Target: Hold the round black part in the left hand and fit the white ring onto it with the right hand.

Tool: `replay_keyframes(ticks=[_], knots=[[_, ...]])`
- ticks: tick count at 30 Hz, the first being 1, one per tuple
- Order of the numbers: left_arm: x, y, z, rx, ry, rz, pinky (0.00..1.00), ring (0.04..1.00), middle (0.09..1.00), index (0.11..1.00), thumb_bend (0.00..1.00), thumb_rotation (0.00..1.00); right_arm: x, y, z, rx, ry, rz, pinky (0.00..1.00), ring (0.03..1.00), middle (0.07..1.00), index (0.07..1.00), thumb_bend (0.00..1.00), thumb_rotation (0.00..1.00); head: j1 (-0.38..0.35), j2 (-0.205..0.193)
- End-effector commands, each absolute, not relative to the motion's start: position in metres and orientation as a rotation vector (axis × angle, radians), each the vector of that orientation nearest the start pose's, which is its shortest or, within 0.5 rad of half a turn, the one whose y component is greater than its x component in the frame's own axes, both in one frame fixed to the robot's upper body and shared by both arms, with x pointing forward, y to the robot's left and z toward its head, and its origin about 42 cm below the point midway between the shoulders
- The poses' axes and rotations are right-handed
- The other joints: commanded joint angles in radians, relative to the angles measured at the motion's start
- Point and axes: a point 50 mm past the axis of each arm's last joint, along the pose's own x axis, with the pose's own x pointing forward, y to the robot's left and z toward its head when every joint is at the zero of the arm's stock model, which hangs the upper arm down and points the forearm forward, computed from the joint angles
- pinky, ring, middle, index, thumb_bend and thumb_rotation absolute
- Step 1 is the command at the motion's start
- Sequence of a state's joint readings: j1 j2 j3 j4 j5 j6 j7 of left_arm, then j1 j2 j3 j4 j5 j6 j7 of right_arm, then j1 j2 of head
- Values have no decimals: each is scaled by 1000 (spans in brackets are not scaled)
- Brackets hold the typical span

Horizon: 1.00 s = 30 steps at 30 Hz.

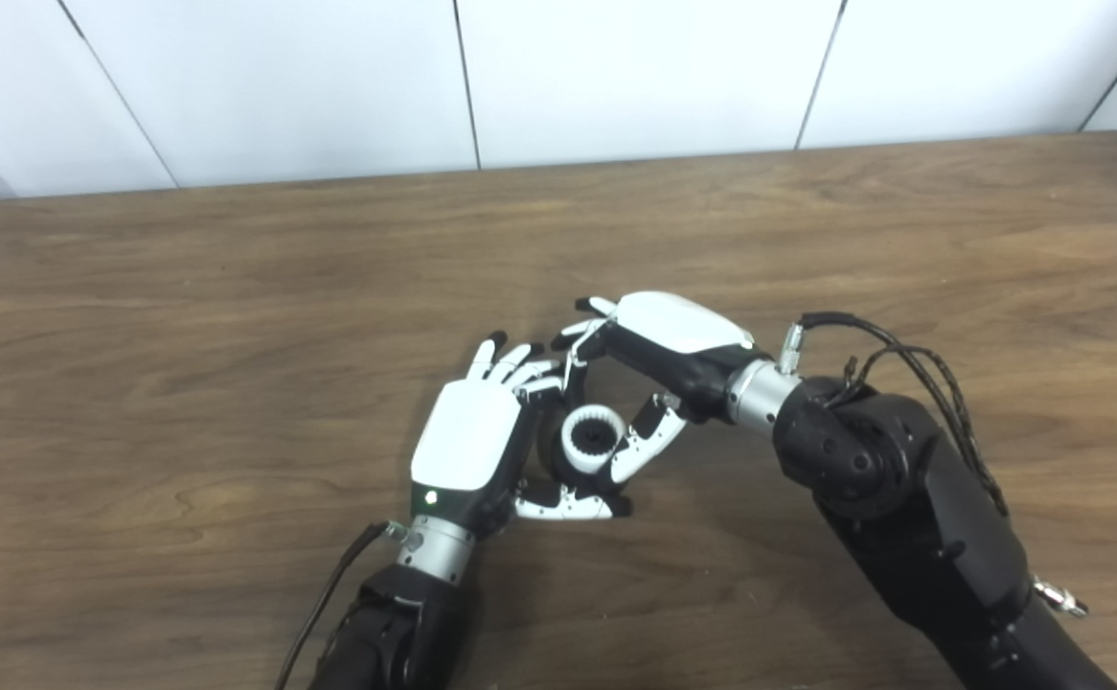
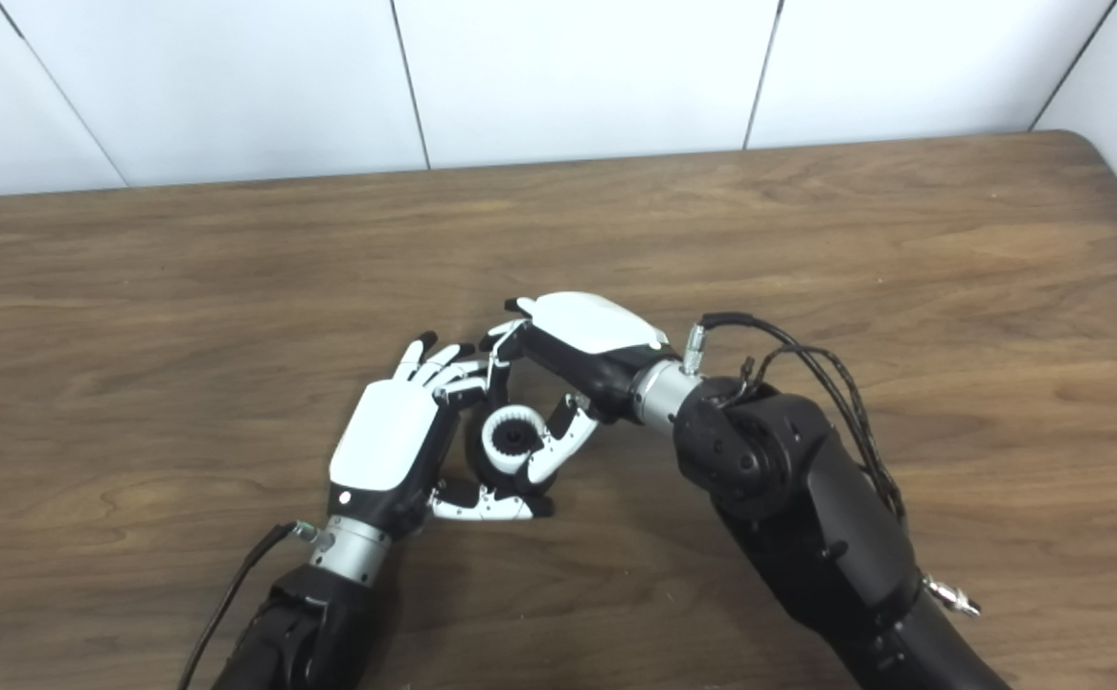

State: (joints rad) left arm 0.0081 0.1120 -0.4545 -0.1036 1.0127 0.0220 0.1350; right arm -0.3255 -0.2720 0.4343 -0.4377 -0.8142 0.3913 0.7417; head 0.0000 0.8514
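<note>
Both hands meet at the middle of the wooden table (image 1: 233, 287). My left hand (image 1: 482, 436) cups the round black part (image 1: 553, 458), which is in view between its fingers and thumb. The white toothed ring (image 1: 592, 438) sits on top of that black part. My right hand (image 1: 659, 359) reaches in from the right, its thumb and fingers closed around the ring's rim. In the right eye view the same ring (image 2: 512, 436) shows between the left hand (image 2: 396, 443) and the right hand (image 2: 582, 350).
Black cables (image 1: 903, 369) loop off the right wrist. A cable (image 1: 329, 594) trails from the left wrist. A white panelled wall (image 1: 558, 77) stands behind the table's far edge.
</note>
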Motion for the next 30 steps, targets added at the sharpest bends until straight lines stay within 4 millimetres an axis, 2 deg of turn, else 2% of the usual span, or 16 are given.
replay_keyframes(ticks=[1, 8, 9, 10, 12, 30], knots=[[255, 124, 115, 1061, -356, -256, 1000, 897, 786, 484, 525, 56, 313, -145, 247, -1151, -195, 663, 991, 1000, 863, 485, 524, 134, 1, 1], [254, 123, 114, 1056, -354, -256, 1000, 898, 788, 483, 525, 55, 312, -145, 252, -1154, -199, 665, 987, 1000, 875, 490, 525, 145, -4, 0], [254, 123, 114, 1054, -355, -256, 1000, 897, 788, 483, 525, 55, 312, -145, 252, -1157, -201, 664, 977, 1000, 876, 543, 755, 162, -4, 0], [254, 123, 114, 1054, -355, -256, 1000, 896, 787, 483, 524, 54, 313, -145, 252, -1158, -203, 664, 969, 1000, 876, 576, 901, 177, -4, 0], [254, 123, 114, 1053, -356, -257, 1000, 896, 787, 483, 524, 54, 313, -146, 252, -1162, -205, 662, 963, 1000, 877, 589, 975, 188, -4, 1], [254, 124, 113, 1045, -350, -253, 1000, 894, 784, 483, 524, 55, 313, -148, 251, -1161, -198, 657, 960, 1000, 874, 548, 1000, 154, -9, 3]])
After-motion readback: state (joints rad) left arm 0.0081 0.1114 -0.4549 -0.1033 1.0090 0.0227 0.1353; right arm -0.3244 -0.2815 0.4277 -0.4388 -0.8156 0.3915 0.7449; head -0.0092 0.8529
